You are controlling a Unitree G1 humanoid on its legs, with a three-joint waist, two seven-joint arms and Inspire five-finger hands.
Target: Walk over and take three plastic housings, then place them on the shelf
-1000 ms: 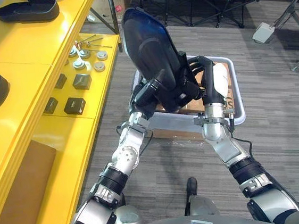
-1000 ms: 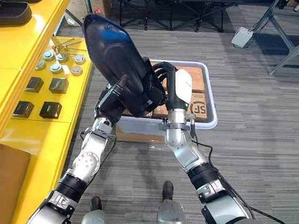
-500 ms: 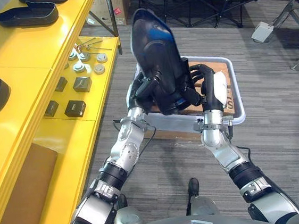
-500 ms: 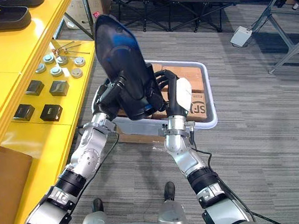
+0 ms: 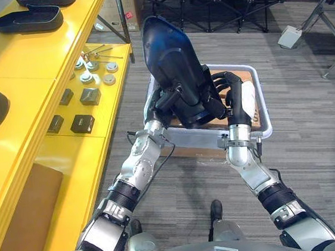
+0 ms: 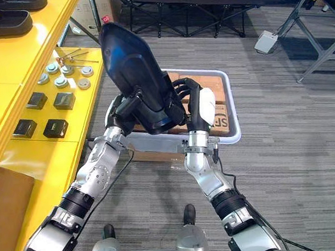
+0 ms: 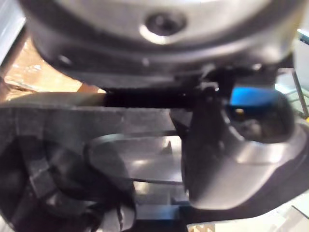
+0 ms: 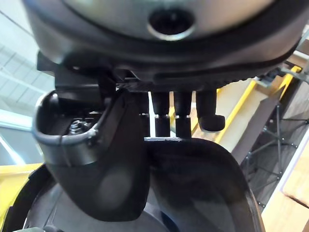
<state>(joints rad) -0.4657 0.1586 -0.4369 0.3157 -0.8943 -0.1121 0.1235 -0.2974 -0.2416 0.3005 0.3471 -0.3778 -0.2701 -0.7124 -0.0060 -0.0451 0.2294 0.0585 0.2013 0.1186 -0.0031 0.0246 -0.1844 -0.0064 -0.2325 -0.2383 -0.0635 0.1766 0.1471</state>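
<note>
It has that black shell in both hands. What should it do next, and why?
Probably turn left toward the yellow shelf: the left hand and right hand grip the black housing, raised clear of the bin, and the shelf stands at its left.

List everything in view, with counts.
held housing: 1, black, gripped by both hands above the bin
shelf housings: 3, black, top tier of the yellow shelf
blocks: 4, black, lower tier
round caps: several, silver, lower tier beyond the blocks
bin: 1, white, on the floor, brown cardboard inside
cardboard box: 1, brown, under the shelf
left hand: dark, curled on the held housing
right hand: dark, white cover on the back, curled on the held housing
</note>
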